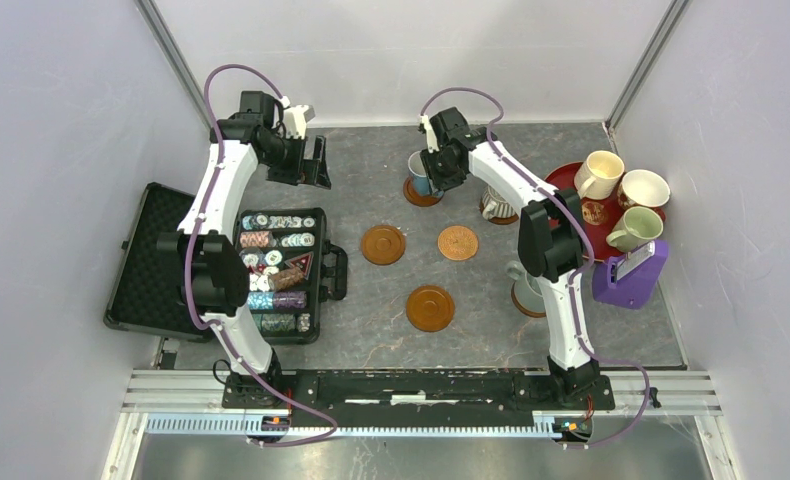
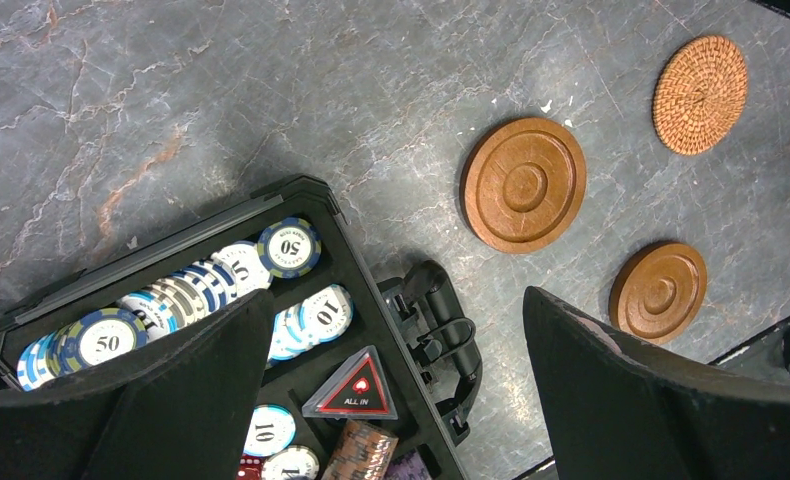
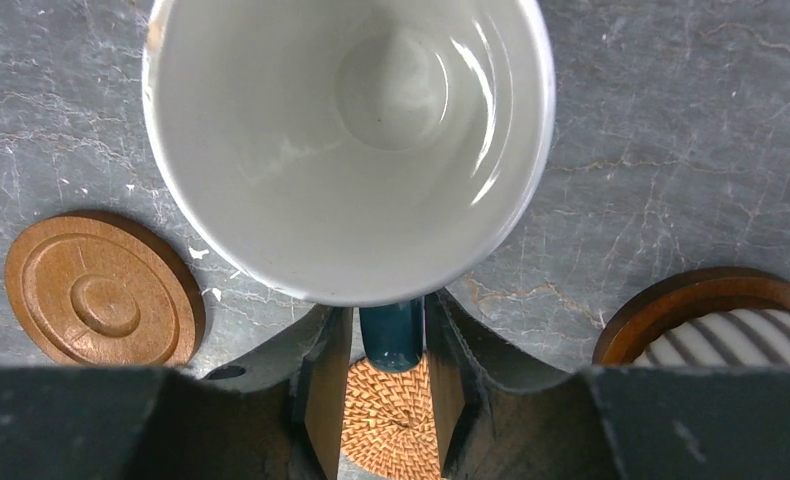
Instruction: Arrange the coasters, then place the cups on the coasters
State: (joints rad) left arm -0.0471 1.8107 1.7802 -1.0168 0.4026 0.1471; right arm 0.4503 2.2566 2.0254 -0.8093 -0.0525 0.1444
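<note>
Right jaws closely flank blue mug handle.

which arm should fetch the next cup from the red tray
Right: the right gripper works nearer the red tray with its cups; the left gripper hangs open far across, by the chip case.

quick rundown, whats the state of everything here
left gripper: open, empty
right gripper: around blue mug handle, grip unclear
blue mug: upright, empty, on a coaster
ribbed mug: on a coaster
grey-blue mug: on a coaster
woven coaster: bare
far brown coaster: bare
near brown coaster: bare
cream mug, white mug, green mug: upright on red tray
chip case: open
</note>
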